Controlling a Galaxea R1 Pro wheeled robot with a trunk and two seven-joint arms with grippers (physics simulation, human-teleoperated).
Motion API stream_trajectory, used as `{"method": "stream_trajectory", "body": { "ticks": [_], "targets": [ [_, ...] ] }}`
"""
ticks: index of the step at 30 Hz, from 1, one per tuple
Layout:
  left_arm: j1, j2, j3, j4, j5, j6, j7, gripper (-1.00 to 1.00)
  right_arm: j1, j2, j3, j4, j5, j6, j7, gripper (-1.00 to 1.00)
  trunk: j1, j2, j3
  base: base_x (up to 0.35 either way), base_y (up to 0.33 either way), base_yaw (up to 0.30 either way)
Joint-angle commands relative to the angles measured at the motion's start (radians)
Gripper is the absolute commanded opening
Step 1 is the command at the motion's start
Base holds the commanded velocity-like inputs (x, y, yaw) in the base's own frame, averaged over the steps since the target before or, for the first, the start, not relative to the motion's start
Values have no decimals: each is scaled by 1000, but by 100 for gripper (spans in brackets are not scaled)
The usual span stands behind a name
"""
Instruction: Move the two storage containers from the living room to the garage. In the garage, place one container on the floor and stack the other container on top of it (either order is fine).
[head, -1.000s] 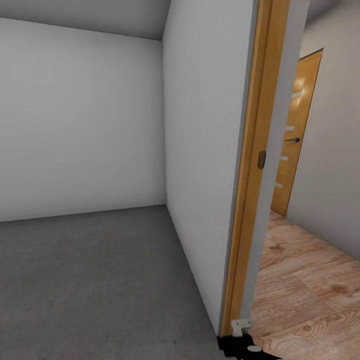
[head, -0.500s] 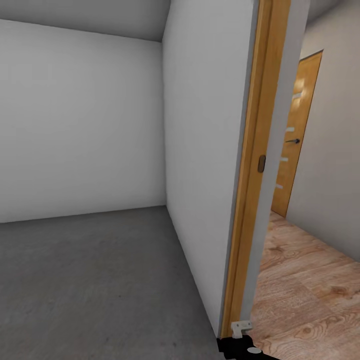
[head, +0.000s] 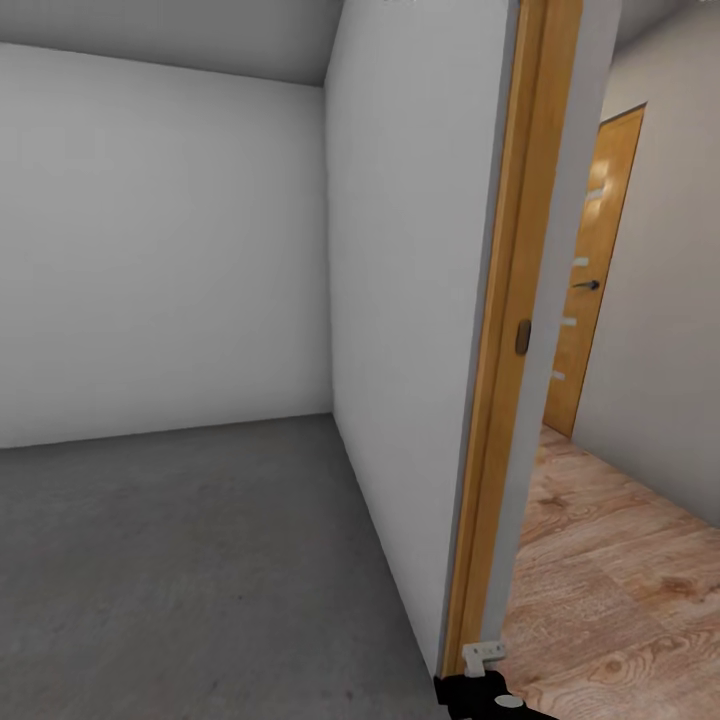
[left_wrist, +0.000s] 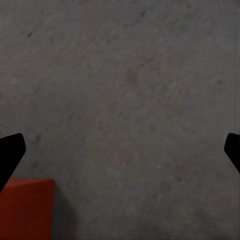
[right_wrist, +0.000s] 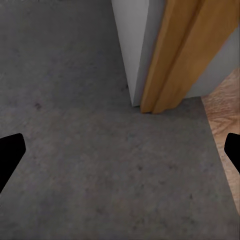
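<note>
1. One storage container is showing as an orange-red corner in the left wrist view, sitting on the concrete floor of the garage, just below the left arm.
2. Judging by its look, the box is likely being light and stiff, with ribbed walls that should be giving some grip; the open rim or a short wall seems the sensible place to take hold.
3. The left gripper is hanging released, its dark fingertips spread wide over bare concrete, holding nothing.
4. The right gripper is likewise spread apart and empty above the floor.
5. Ahead of it, a white wall end and wooden door frame are standing, with wood-plank flooring lying beyond.
</note>
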Motion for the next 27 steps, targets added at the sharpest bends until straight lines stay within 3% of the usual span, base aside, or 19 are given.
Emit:
{"method": "stream_trajectory", "body": {
  "ticks": [1,13,27],
  "targets": [
    [-1,-1,-2,1,11,-6,2,100,-2,0,-1,4,7,-7,0,100,-4,7,2,0,0,0],
    [-1,0,-2,1,11,-6,2,100,-2,1,-1,4,9,-8,2,100,-50,91,40,0,0,-8],
    [-1,1,-2,1,11,-5,2,100,-2,1,-1,5,7,-9,3,100,-104,189,99,0,0,-194]
  ]
}}
